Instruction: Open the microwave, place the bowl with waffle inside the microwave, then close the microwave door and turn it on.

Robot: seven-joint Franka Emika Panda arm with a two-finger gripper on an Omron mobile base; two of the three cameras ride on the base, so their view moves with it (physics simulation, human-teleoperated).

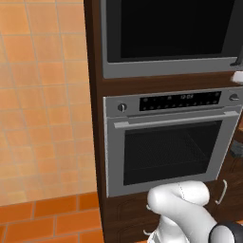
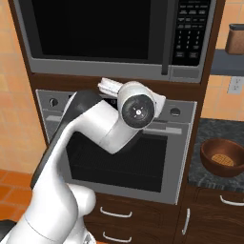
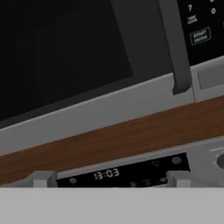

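So one microwave [image 2: 119, 35] up top, built into the dark wood cabinet [image 1: 95, 118], and one silver oven [image 2: 143, 152] right under it; the microwave door [image 2: 95, 28] is flat against the frame, closed, black glass with a grey strip along the bottom; there's one dark vertical handle [image 2: 166, 38] on its right side, then the keypad panel [image 2: 190, 31] beside that.

One bowl [image 2: 223, 157], brown, sitting on the dark speckled desk [image 2: 209, 131] to the right of the oven, close to the desk's front edge; one waffle [image 2: 222, 159] inside it; well apart from the microwave, lower and off to the right.

Oven has two knobs, left knob [image 1: 122, 107] and right knob [image 1: 233, 98], one display strip [image 1: 180, 100] between them, one bar handle [image 1: 175, 118] across the door.

Readable stuff: in the hand view the oven clock [image 3: 106, 174] says 13:03; the keypad shows a "7" [image 3: 190, 7], and a START button [image 3: 200, 36] with smaller text under it I can't make out.

The end effector [image 2: 110, 86] is up in front of the wood strip between microwave and oven, pointing at the cabinet; fingers are hidden behind the wrist, so can't tell if it's open or closed; not touching the handle as far as I can see.

Also one brown jar [image 2: 235, 39] on a shelf at upper right, one wall outlet [image 2: 234, 85] below it; orange tiled wall [image 1: 42, 95] on the left.
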